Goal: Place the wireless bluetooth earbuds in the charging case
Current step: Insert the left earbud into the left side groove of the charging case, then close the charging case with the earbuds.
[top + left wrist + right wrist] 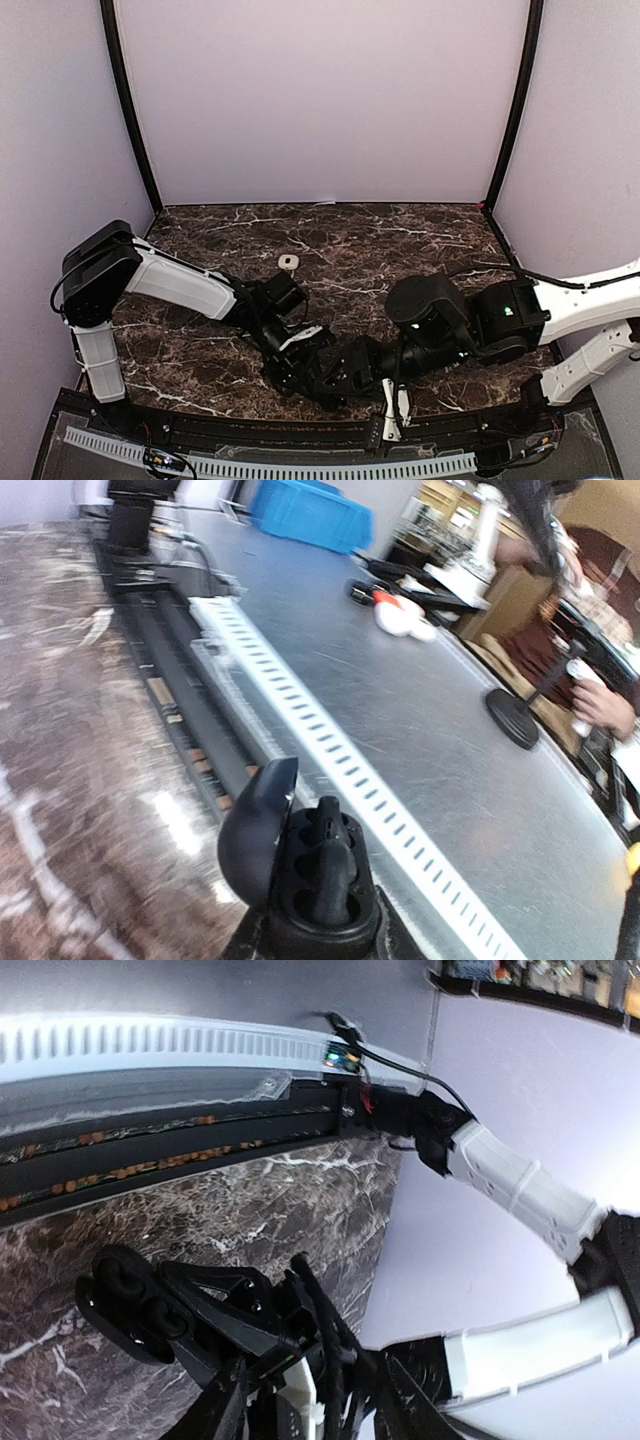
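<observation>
Marble tabletop (400, 240): we see left gripper (305, 362) clamping the open charging case (300, 880), one dark earbud (330, 868) seated (mate unclear), right gripper (350, 375) parted.

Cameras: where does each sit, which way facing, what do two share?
Top external: above, behind the bases, looking down on the dark marble table; left arm, right arm show.
Left wrist: looks over the near edge at a metal bench; black oval charging case nearest.
Right wrist: faces the left tool gripping that case; own fingers below.
Shared: both wrists see the case.
</observation>
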